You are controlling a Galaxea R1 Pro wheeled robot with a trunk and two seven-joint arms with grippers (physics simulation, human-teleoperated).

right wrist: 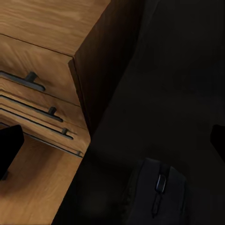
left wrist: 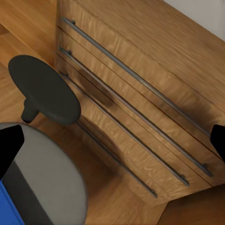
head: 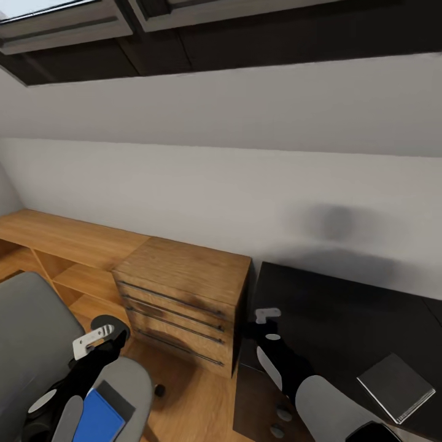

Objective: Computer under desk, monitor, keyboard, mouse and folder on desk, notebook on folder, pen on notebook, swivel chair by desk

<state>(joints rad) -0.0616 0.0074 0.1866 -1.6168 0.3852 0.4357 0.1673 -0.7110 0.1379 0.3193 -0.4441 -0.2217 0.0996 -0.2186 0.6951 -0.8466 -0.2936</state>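
The grey swivel chair [head: 132, 380] stands at the lower left with the blue folder [head: 98, 417] flat on its seat. My left gripper [head: 98, 336] hovers over the seat's far edge beside the black armrest [head: 112, 324]. In the left wrist view this gripper [left wrist: 112, 143] is open, fingertips [left wrist: 9, 145] far apart, the folder [left wrist: 7, 206] at one corner. My right gripper [head: 267, 316] is over the near left part of the black desk [head: 344, 319]. It is open [right wrist: 112, 143], just above the black mouse [right wrist: 159, 192]. The notebook [head: 396, 387] lies on the desk at the right.
A wooden drawer cabinet [head: 184, 301] stands between chair and desk, close to the desk's left side. Low wooden shelving [head: 67, 245] runs along the white wall behind the chair. Wood floor [head: 190, 399] shows between the chair and the cabinet.
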